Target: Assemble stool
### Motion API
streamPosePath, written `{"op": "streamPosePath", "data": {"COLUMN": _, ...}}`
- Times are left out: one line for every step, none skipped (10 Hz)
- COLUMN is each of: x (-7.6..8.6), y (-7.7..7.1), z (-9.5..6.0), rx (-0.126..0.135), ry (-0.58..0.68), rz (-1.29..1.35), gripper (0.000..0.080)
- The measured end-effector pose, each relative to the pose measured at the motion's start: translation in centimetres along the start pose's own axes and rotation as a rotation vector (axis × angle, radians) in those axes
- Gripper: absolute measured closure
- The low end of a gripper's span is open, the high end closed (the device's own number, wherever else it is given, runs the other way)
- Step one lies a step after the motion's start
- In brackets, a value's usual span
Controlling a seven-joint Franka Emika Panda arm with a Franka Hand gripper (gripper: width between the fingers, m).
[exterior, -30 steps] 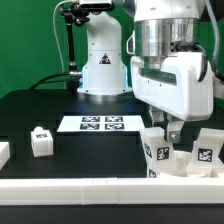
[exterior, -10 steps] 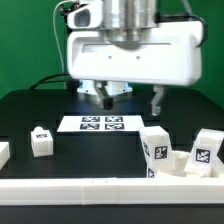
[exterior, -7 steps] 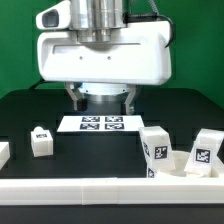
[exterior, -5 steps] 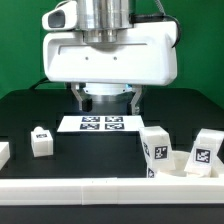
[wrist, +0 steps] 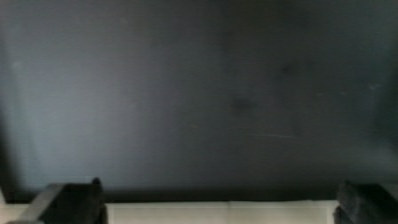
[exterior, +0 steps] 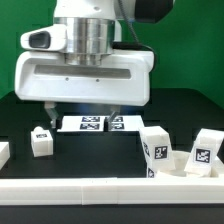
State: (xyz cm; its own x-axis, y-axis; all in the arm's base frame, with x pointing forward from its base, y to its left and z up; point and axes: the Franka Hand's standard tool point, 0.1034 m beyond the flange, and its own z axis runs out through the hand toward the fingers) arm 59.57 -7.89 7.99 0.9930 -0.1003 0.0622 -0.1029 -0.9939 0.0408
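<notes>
A green wall [exterior: 195,50] stands behind the wide black bench [exterior: 190,115]; a long white rail [exterior: 80,188] lies along its near edge; the claw [exterior: 82,110] hangs over that rail, spread wide, holding nothing; the stool parts sit on the bench, with blocky legs [exterior: 155,148] at the exterior view's right and one small leg [exterior: 40,140] at its left.

low and close across the table [exterior: 185,112] toward the arm [exterior: 85,75]; from the wrist, down past the gripper [wrist: 217,202] onto that same table.
</notes>
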Motion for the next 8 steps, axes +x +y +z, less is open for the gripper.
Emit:
{"op": "streamPosePath", "data": {"x": 0.0, "y": 0.0, "z": 0.0, "rx": -0.001, "ry": 0.0, "rz": 0.007, "gripper": 0.0151}}
{"op": "streamPosePath", "data": {"x": 0.0, "y": -0.1, "z": 0.0, "rx": -0.001, "ry": -0.001, "rz": 0.004, "gripper": 0.0151}}
{"op": "streamPosePath", "data": {"x": 0.0, "y": -0.1, "z": 0.1, "rx": -0.001, "ry": -0.002, "rz": 0.003, "gripper": 0.0151}}
{"op": "streamPosePath", "data": {"x": 0.0, "y": 0.5, "z": 0.3, "rx": -0.011, "ry": 0.016, "rz": -0.079, "gripper": 0.0151}}
{"op": "streamPosePath", "data": {"x": -0.7, "y": 2.2, "z": 1.0, "rx": -0.031, "ry": 0.043, "rz": -0.187, "gripper": 0.0151}}
{"op": "streamPosePath", "data": {"x": -1.8, "y": 3.8, "z": 1.7, "rx": -0.036, "ry": 0.033, "rz": -0.234, "gripper": 0.0151}}
{"op": "streamPosePath", "data": {"x": -2.4, "y": 5.2, "z": 2.1, "rx": -0.042, "ry": 0.032, "rz": -0.271, "gripper": 0.0151}}
{"op": "streamPosePath", "data": {"x": -2.8, "y": 6.3, "z": 2.4, "rx": -0.045, "ry": 0.026, "rz": -0.295, "gripper": 0.0151}}
